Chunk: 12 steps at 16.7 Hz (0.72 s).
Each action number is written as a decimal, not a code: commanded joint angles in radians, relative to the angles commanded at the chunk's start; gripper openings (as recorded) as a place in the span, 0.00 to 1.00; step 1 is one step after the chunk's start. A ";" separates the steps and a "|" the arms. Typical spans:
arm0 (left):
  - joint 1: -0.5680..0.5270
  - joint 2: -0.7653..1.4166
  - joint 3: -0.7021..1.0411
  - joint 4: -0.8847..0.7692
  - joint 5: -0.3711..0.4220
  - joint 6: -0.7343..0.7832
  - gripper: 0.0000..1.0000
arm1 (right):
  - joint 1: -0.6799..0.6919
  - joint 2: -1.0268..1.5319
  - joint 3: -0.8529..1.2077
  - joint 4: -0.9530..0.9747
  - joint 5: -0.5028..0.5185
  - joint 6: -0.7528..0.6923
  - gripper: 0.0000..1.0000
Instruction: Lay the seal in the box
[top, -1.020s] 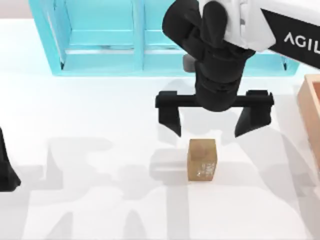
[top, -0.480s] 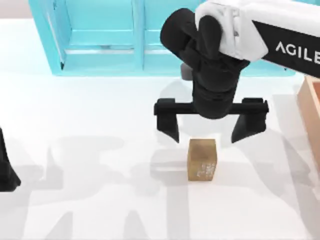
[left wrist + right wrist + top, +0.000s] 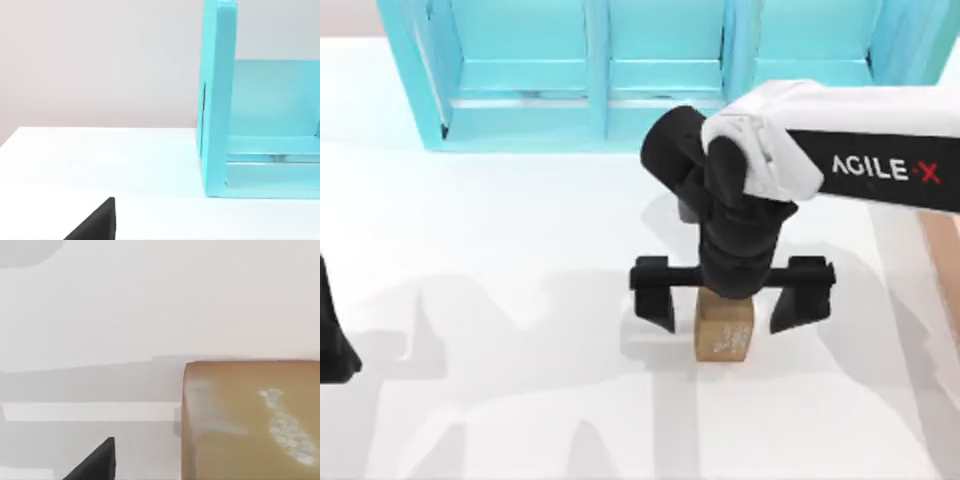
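The seal [image 3: 725, 338] is a small tan block standing upright on the white table, right of centre; up close its speckled face [image 3: 250, 420] shows whitish marks. My right gripper [image 3: 723, 322] hangs over it, open, with one black finger [image 3: 655, 300] on each side of the block and clear gaps between. One fingertip [image 3: 95, 465] shows in the right wrist view, apart from the block. The box [image 3: 948, 260] is a tan strip at the table's right edge, partly under the right arm. My left gripper [image 3: 330, 340] is parked at the left edge, its finger [image 3: 95, 225] far off to one side.
A large cyan-blue compartmented shelf [image 3: 600, 70] stands along the back of the table, its side wall [image 3: 220, 100] close to the left arm. White tabletop [image 3: 500, 250] lies between the two arms.
My right gripper has come down and moved towards the table's front, from hanging behind the seal to straddling it, fingers still wide. The seal and left arm have not moved.
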<state>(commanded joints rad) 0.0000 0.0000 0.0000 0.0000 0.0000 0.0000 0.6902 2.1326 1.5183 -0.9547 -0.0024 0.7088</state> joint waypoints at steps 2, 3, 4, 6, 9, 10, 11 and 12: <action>0.000 0.000 0.000 0.000 0.000 0.000 1.00 | 0.000 0.000 0.000 0.000 0.000 0.000 1.00; 0.000 0.000 0.000 0.000 0.000 0.000 1.00 | 0.000 0.000 0.000 0.000 0.000 0.000 1.00; 0.000 0.000 0.000 0.000 0.000 0.000 1.00 | 0.000 0.000 0.000 0.000 0.000 0.000 0.92; 0.000 0.000 0.000 0.000 0.000 0.000 1.00 | 0.000 0.000 0.000 0.000 0.000 0.000 0.77; 0.000 0.000 0.000 0.000 0.000 0.000 1.00 | 0.000 0.000 0.000 0.000 0.000 0.000 0.55; 0.000 0.000 0.000 0.000 0.000 0.000 1.00 | 0.000 0.000 0.000 0.000 0.000 0.000 0.47; 0.000 0.000 0.000 0.000 0.000 0.000 1.00 | 0.000 0.000 0.000 0.000 0.000 0.000 0.40; 0.000 0.000 0.000 0.000 0.000 0.000 1.00 | 0.000 0.000 0.000 0.000 0.000 0.000 0.32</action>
<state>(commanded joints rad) 0.0000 0.0000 0.0000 0.0000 0.0000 0.0000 0.6902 2.1326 1.5180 -0.9542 -0.0024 0.7088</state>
